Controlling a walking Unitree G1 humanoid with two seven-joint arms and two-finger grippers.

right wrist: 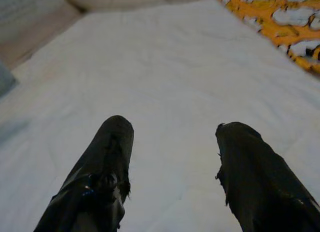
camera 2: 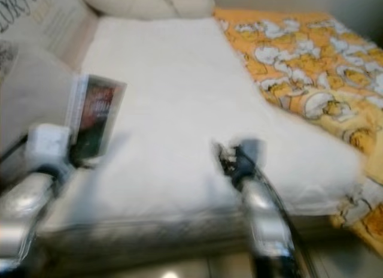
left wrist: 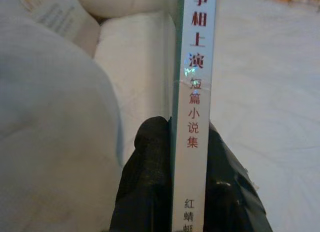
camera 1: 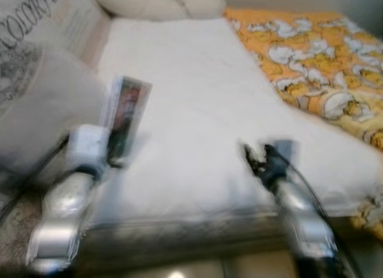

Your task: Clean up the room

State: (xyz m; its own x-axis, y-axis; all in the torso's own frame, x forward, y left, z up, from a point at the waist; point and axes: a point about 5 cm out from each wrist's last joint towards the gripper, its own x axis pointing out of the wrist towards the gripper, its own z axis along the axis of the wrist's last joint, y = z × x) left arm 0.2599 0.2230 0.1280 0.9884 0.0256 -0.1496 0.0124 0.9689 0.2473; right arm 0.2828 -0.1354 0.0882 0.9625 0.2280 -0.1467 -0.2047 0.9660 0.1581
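Book (camera 1: 125, 113) held upright at the left edge of the bed (camera 1: 197, 110), above the white sheet; slim volume, pale spine printed with red Chinese characters running down it, glossy wrap catching a glint (wrist view reads the spine best); front cover dark with reddish artwork, too blurred to read. Left gripper (left wrist: 192, 157) has its jaws pinching the book at the lower end, one black finger on each face; the book's top and bottom are cut off in the left wrist view. Right gripper (right wrist: 172, 157) hovers low over the middle of the sheet near the foot edge, jaws spread, nothing between them; fingers matte black, taped and slightly frayed. Sheet white, soft, faintly quilted; orange quilt (camera 1: 317, 56) with pale cartoon print lies rumpled along the right side of the bed; cream braided cushion (camera 1: 161, 3) at the head; large grey pillow (camera 1: 36, 104) with printed lettering beside the book, partly cut off. Both eye views smeared by motion; silver arms and bed frame indistinct.
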